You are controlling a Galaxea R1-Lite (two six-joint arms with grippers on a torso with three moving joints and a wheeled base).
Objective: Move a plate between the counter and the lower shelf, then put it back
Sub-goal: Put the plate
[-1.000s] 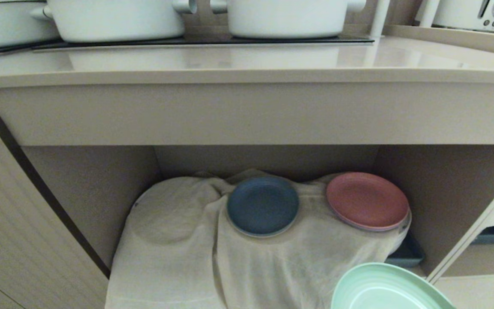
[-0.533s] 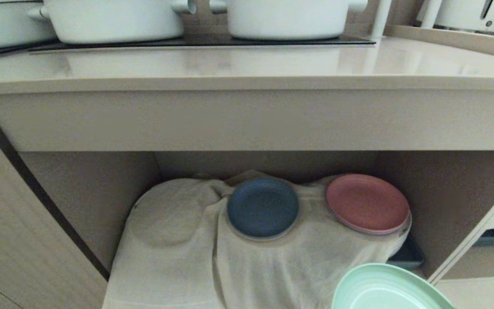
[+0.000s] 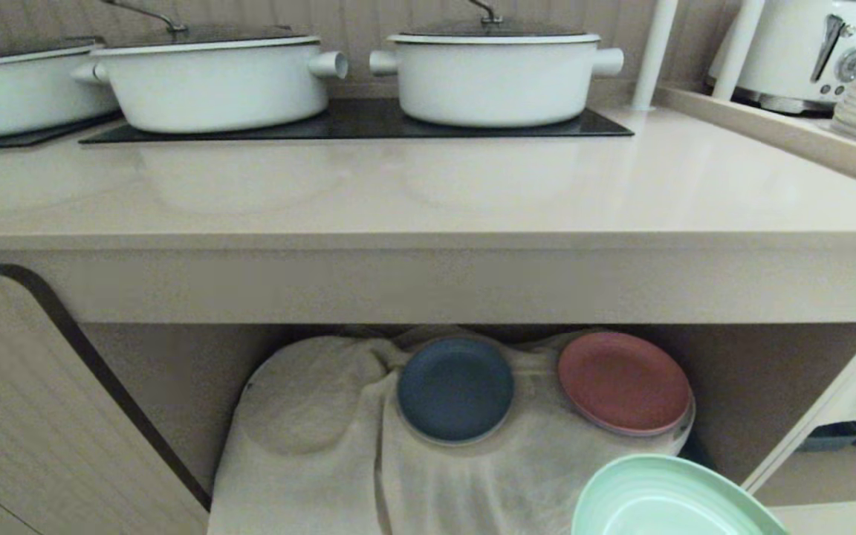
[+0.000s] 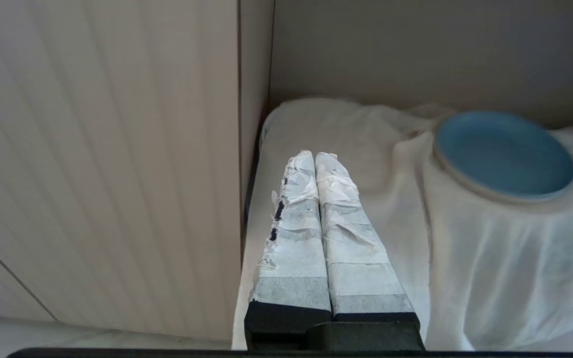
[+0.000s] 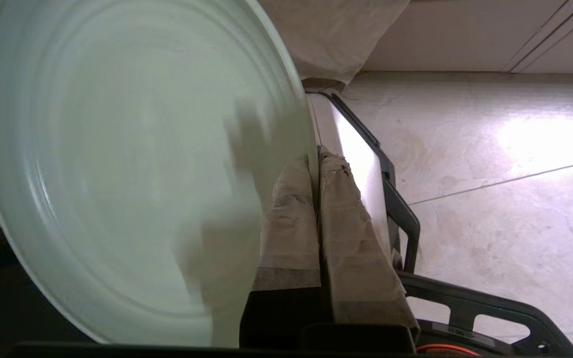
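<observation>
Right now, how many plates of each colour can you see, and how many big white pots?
Round mint-green plastic plate: 1
Round dark blue plate: 1
Round pink plate: 1
Big white pots: 3
White plates: a stack of several
Total: more than 6

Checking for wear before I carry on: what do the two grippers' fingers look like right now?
Left gripper: two long tapering fingers wrapped in wrinkled white tape, torn along one edge where dark spots show through, on a black base. Right gripper: the same shape, its fingers bound in creased tan-looking tape on a black base, with an orange cable beside it.
</observation>
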